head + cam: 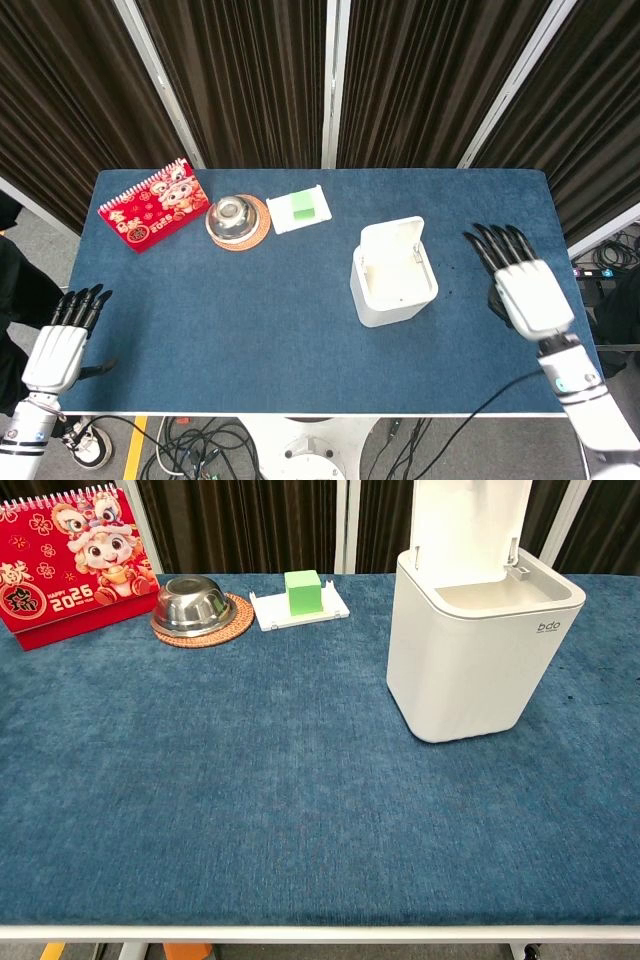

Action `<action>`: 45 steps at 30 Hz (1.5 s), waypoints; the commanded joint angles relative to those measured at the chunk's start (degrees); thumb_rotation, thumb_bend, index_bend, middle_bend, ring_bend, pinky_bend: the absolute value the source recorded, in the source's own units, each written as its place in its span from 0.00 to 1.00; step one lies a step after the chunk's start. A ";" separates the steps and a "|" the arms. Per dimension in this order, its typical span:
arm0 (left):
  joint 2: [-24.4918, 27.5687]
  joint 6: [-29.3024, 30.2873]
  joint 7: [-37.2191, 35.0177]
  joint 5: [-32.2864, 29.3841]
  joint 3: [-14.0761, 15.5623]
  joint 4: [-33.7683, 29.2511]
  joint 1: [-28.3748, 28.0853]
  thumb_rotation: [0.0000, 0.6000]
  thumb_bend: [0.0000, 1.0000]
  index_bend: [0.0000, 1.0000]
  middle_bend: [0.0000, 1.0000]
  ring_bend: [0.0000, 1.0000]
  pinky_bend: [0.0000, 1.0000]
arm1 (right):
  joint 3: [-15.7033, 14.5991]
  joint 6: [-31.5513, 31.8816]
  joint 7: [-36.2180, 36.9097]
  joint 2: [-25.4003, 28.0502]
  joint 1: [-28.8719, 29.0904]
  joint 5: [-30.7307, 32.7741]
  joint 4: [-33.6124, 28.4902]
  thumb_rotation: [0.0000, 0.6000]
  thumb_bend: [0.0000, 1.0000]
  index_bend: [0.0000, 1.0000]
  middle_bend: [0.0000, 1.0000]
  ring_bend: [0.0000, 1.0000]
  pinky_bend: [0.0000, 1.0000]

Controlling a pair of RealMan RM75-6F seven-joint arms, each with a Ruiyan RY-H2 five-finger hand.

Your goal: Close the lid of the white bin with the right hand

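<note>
The white bin (393,285) stands right of the table's middle, its lid (392,236) raised upright at the far side; in the chest view the bin (474,660) shows its open top and the lid (470,525) standing behind it. My right hand (520,280) hovers over the table to the bin's right, fingers spread and pointing away, holding nothing. My left hand (65,335) hangs off the table's near left edge, fingers apart and empty. Neither hand shows in the chest view.
A red desk calendar (153,205) stands at the far left. Beside it a steel bowl (231,212) sits on a round woven mat (250,232). A green block (299,205) lies on a white tray (282,218) behind the bin's left.
</note>
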 commanded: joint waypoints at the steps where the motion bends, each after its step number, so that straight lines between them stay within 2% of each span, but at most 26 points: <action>1: 0.18 -0.01 -0.31 -0.16 -0.02 -0.01 0.06 1.00 0.00 0.03 0.00 0.00 0.05 | 5.26 -9.15 -1.50 1.59 8.03 9.49 -1.15 1.00 1.00 0.00 0.02 0.00 0.00; 7: 0.12 -0.34 -0.46 -0.40 -0.01 0.26 -0.02 1.00 0.00 0.03 0.00 0.00 0.05 | 6.60 -17.96 -5.77 -0.98 17.64 20.69 2.03 1.00 1.00 0.00 0.01 0.00 0.00; 12: 0.01 -0.67 -0.82 -0.78 0.05 0.65 0.00 1.00 0.00 0.03 0.00 0.00 0.05 | 6.52 -21.34 -6.13 -3.69 22.80 26.30 3.88 1.00 1.00 0.00 0.01 0.00 0.00; 16: 0.02 -1.28 -1.19 -1.29 0.21 0.90 0.03 1.00 0.00 0.03 0.00 0.00 0.09 | 5.20 -24.01 -6.29 -4.49 25.92 30.50 4.50 1.00 1.00 0.00 0.03 0.00 0.00; 22: 0.15 -1.07 -1.61 -1.18 0.06 0.91 -0.01 1.00 0.00 0.03 0.00 0.00 0.09 | 3.13 -24.77 -7.56 -4.94 29.20 34.63 4.76 1.00 1.00 0.00 0.03 0.00 0.00; 27: 0.13 -1.16 -1.75 -1.23 0.13 1.12 0.01 1.00 0.00 0.03 0.00 0.00 0.09 | 1.70 -24.09 -7.36 -4.18 29.71 34.98 3.86 1.00 1.00 0.00 0.11 0.00 0.01; 32: 0.18 -1.06 -1.81 -1.06 0.03 1.04 -0.09 1.00 0.00 0.03 0.00 0.00 0.09 | 0.39 -23.31 -7.16 -2.22 29.55 34.26 1.95 1.00 1.00 0.00 0.21 0.09 0.12; 40: 0.24 -1.26 -1.33 -0.99 0.18 0.65 -0.16 1.00 0.00 0.03 0.00 0.00 0.09 | -1.89 -22.66 -5.57 0.31 27.81 31.29 -1.26 1.00 1.00 0.00 0.24 0.16 0.20; 45: 1.10 -1.16 -0.99 -0.83 -0.11 -0.17 -0.42 1.00 0.00 0.03 0.00 0.00 0.09 | -3.41 -22.39 -3.75 1.24 25.80 27.63 -3.10 1.00 1.00 0.00 0.24 0.16 0.20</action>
